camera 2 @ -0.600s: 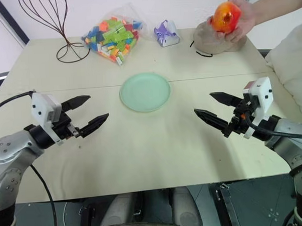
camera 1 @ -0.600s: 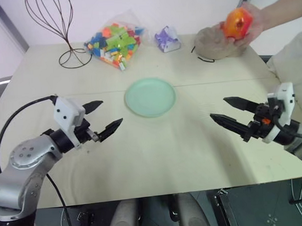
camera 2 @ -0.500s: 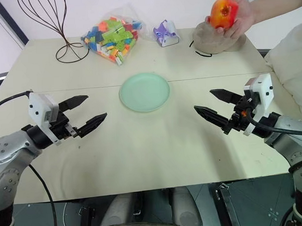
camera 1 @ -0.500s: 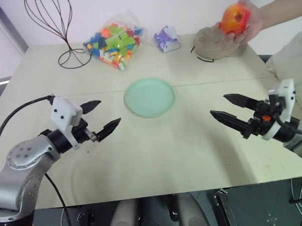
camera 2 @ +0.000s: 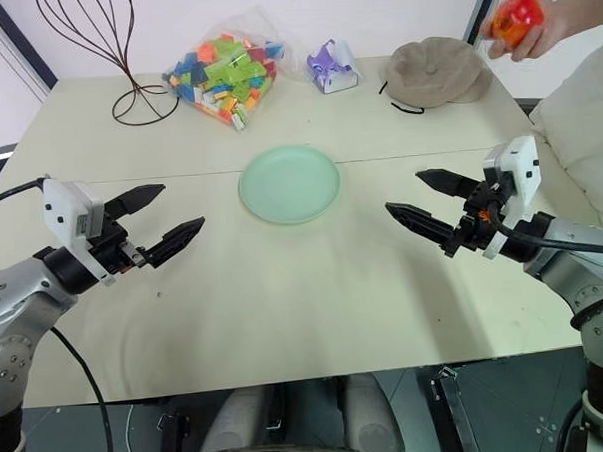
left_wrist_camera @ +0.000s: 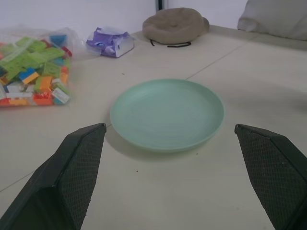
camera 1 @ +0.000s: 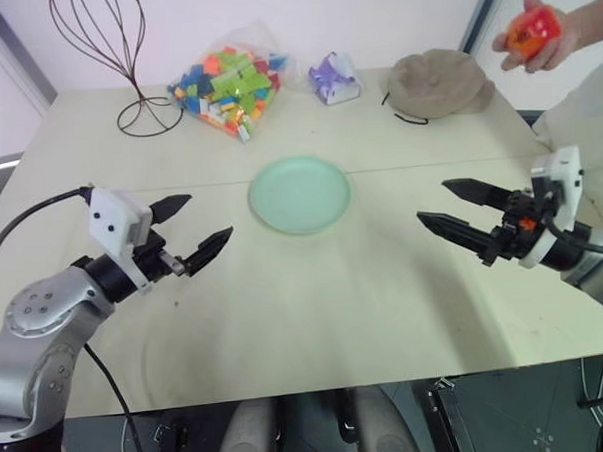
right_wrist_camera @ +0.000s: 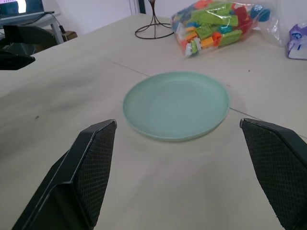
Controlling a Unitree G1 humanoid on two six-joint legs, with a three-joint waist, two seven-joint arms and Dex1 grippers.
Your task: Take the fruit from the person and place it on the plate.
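The handover had not begun — the glossy orange-red fruit (camera 2: 518, 16) sat in the person's hand (camera 2: 541, 27) above the table's far right corner, well apart from the empty pale mint-green plate (camera 2: 290, 183). The left gripper (camera 2: 154, 221) and right gripper (camera 2: 427, 201) both hovered spread and empty. Next, the right gripper probably needed to reach up toward the fruit.

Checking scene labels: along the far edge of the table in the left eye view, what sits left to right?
Wire stand → bag of toy bricks → small purple packet → tan cap → fruit in the person's hand.
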